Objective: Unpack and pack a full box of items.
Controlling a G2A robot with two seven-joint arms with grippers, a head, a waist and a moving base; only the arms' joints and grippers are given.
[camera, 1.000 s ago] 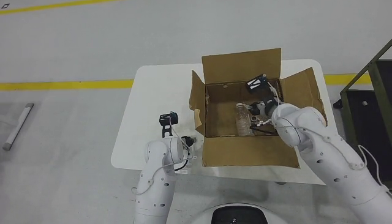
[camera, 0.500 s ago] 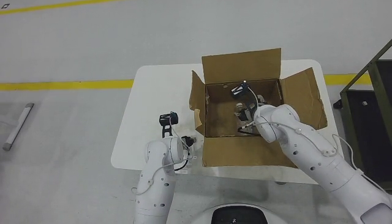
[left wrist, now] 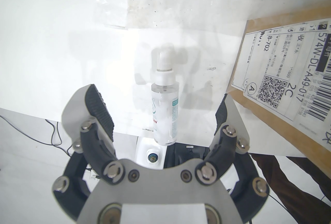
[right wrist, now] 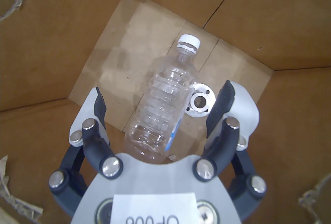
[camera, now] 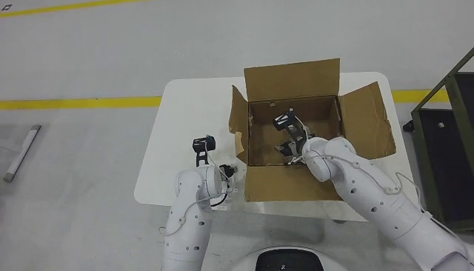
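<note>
An open cardboard box (camera: 296, 78) stands on the right half of the white table (camera: 185, 115). On the box floor (right wrist: 121, 59) a clear plastic bottle (right wrist: 170, 75) with a white cap lies on its side. A small metal flange (right wrist: 199, 103) rests against it. My right gripper (right wrist: 164, 92) hangs open just above this bottle, inside the box (camera: 289, 149). A small clear spray bottle (left wrist: 165, 116) lies on the table near its front edge. My left gripper (left wrist: 157, 97) is open in front of it, left of the box (camera: 228, 172).
The box's labelled outer side (left wrist: 281, 75) is close beside the left gripper. All box flaps (camera: 366, 108) stand open. A dark metal frame (camera: 444, 108) stands right of the table. A grey tube (camera: 22, 152) lies on the floor far left.
My right arm has swung left inside the box, from its right side to the middle, and now covers the bottle in the top view. The left arm has stayed still.
</note>
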